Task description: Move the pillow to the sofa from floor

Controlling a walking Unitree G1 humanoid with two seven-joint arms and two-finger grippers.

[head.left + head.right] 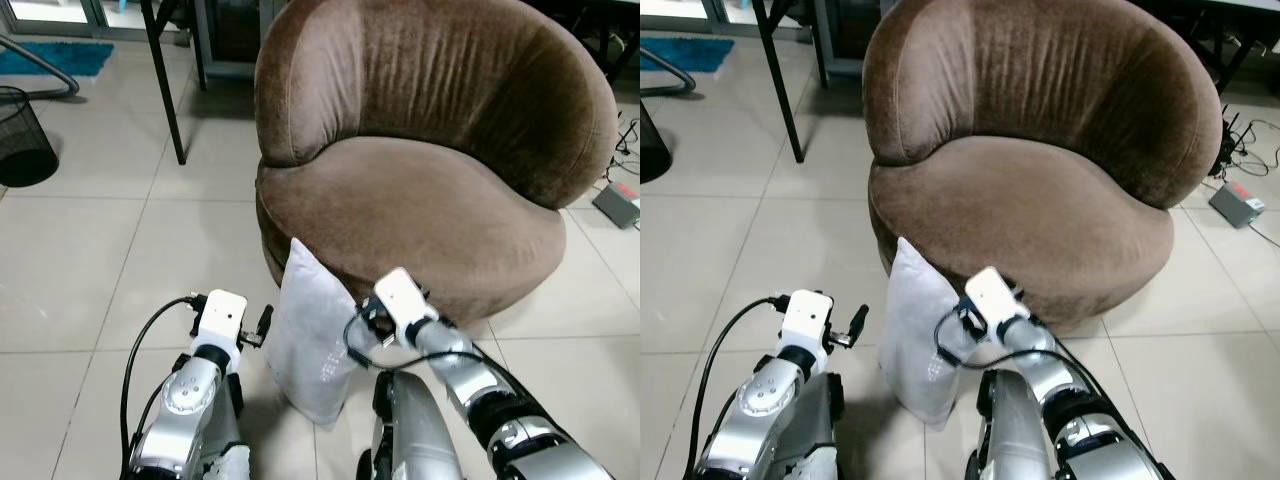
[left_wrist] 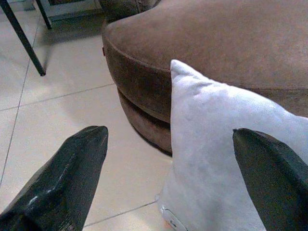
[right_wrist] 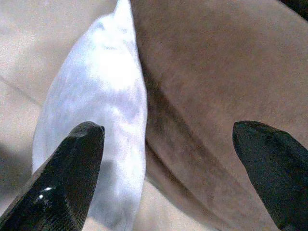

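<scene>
you're still at the start of this one: the white rectangular fabric pillow (image 1: 312,345) stands on edge on the pale tiled floor (image 1: 80,260), low in the centre of the frame, leaning against the front of the round brown velvet sofa (image 1: 430,170), so nothing is lifted yet and the whole carry up to the seat is left. your left gripper (image 2: 168,185) sits just beside the pillow's left face at lower left, its two black fingers spread wide apart with nothing between them but the pillow's edge ahead. your right gripper (image 3: 168,173) is at the pillow's right side near the sofa base, fingers (image 3: 67,178) likewise spread and clamped on nothing. the head views give you the black mesh bin (image 1: 22,135) at upper left; the left wrist view shows the pillow's top corner against the seat cushion.
</scene>
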